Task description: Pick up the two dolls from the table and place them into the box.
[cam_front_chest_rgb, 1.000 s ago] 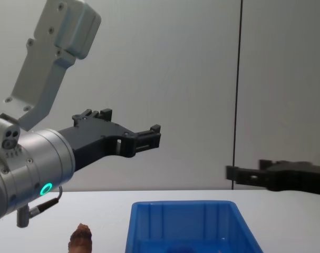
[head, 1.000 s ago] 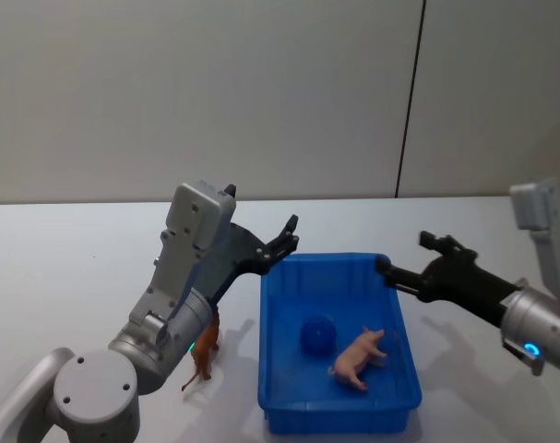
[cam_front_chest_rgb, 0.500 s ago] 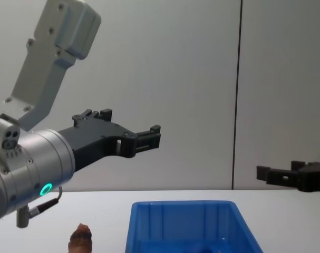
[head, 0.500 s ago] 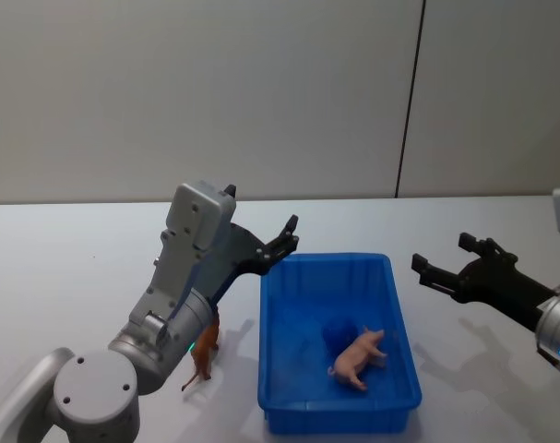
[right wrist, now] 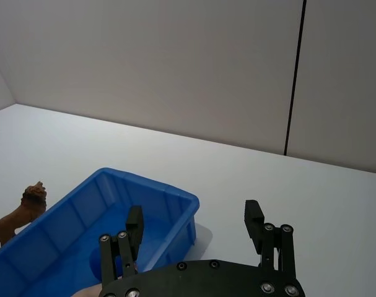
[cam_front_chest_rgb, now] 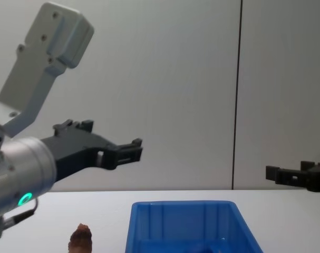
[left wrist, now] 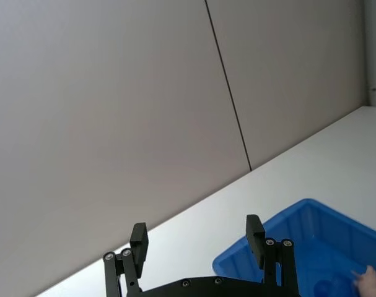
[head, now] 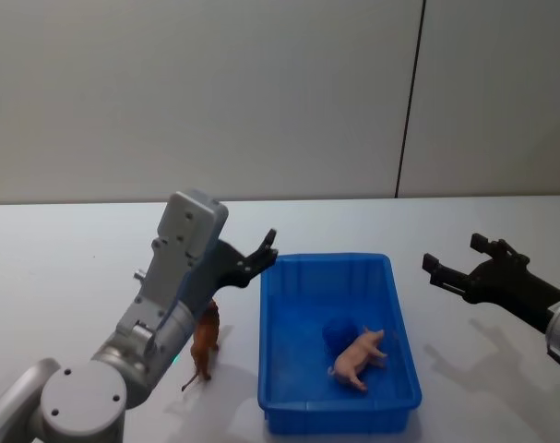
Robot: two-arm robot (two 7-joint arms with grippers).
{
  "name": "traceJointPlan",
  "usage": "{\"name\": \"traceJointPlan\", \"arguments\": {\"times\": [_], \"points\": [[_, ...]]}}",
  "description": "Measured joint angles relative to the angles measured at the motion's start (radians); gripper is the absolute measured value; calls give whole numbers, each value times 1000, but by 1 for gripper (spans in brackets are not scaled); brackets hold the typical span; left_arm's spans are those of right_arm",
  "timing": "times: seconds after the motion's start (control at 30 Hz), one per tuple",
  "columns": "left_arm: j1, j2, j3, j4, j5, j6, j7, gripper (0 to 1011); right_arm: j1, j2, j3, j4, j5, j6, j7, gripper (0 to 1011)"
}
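Inside the blue box point(head: 327, 259) lies a pink pig doll point(head: 359, 356); a brown lion doll point(head: 205, 343) stands on the white worktop point(head: 77, 240) just beside its left wall. Above the box's far-left corner, the left gripper point(head: 261, 256) gapes wide and empty, as does the right gripper point(head: 453, 256) off to the right.

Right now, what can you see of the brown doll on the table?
The brown doll is a small reddish-brown lion figure with mane, four legs and thin tail. It stands upright on the white table, just left of the blue box, apart from it. Only the table touches it.
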Motion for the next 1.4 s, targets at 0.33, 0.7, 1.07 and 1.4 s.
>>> {"name": "traceJointPlan", "arguments": {"times": [0.33, 0.7, 1.07, 1.4], "points": [[60, 37, -14, -52, -57, 59, 63, 1001, -4, 4, 3, -3, 3, 1, -4, 1001], [120, 61, -29, -74, -155, 76, 110, 1001, -5, 6, 4, -5, 4, 1, -7, 1001], [144, 62, -37, -49, -224, 88, 102, 1001, -6, 7, 5, -6, 5, 1, -8, 1001], [137, 52, -41, 4, -243, 124, 46, 1001, -7, 7, 5, -6, 5, 1, -8, 1001]]}}
